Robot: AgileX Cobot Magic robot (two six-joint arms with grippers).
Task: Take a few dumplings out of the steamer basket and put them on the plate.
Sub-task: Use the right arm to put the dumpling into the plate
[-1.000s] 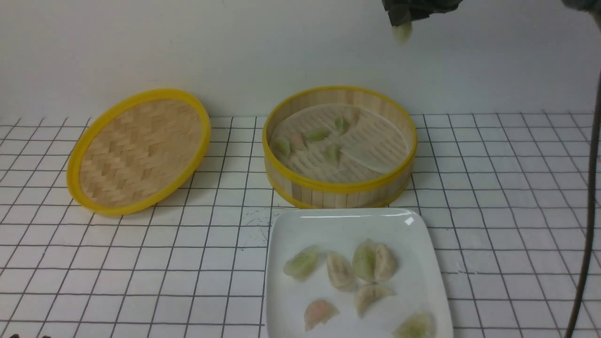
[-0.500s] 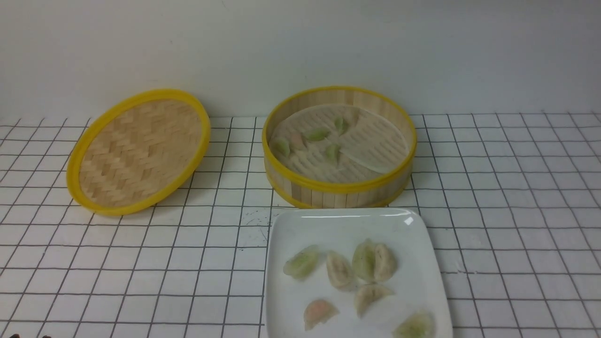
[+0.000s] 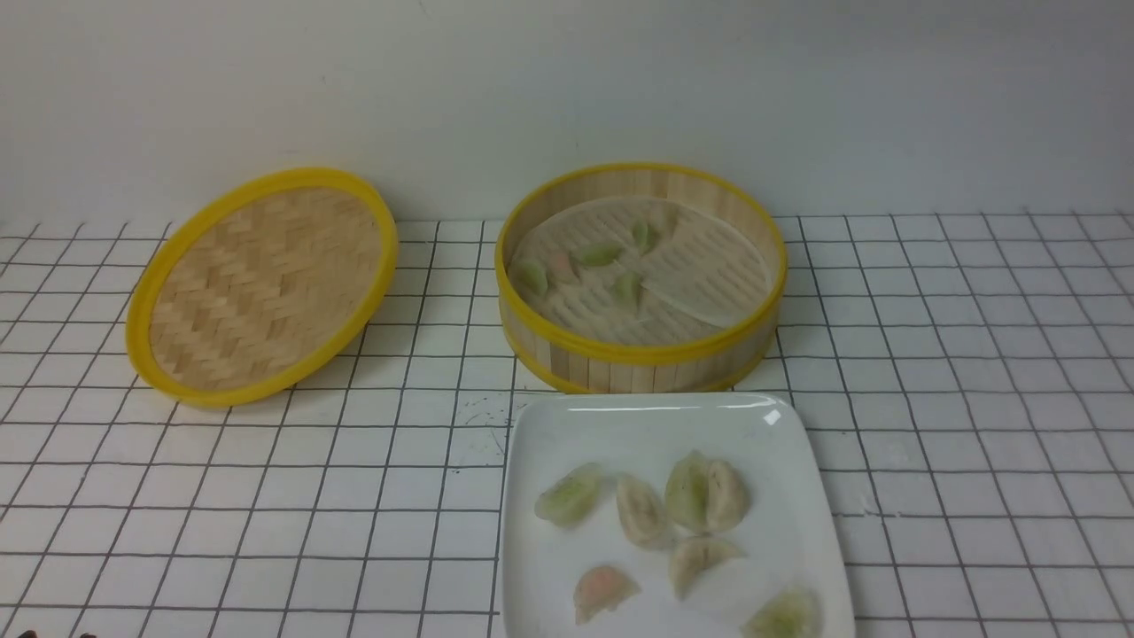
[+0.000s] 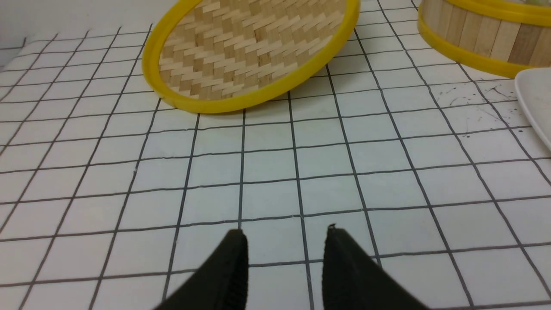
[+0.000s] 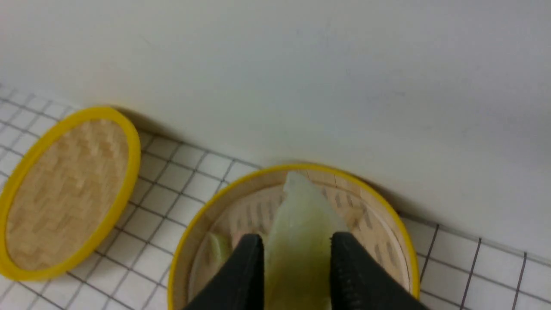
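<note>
The steamer basket [image 3: 640, 354] stands at the back centre and holds several pale green dumplings [image 3: 600, 255] on its liner. Just in front of it, the white plate [image 3: 549, 425] carries several dumplings [image 3: 705, 493]. Neither arm shows in the front view. In the right wrist view my right gripper [image 5: 296, 241] hangs high above the steamer basket [image 5: 196, 224], shut on a pale green dumpling [image 5: 301, 215] that fills the gap between its fingers. My left gripper [image 4: 285, 232] hovers low over the gridded table, open and empty, near the lid [image 4: 249, 51].
The flat woven lid [image 3: 261, 283] with a yellow rim lies tilted at the back left, close to the wall. A white wall runs behind the basket. The plate's corner [image 4: 536, 99] and the basket's side [image 4: 478, 38] show in the left wrist view.
One second ago my right gripper with the dumpling showed at the top edge of the front view; it has since risen out of that view. Nothing on the table moved.
</note>
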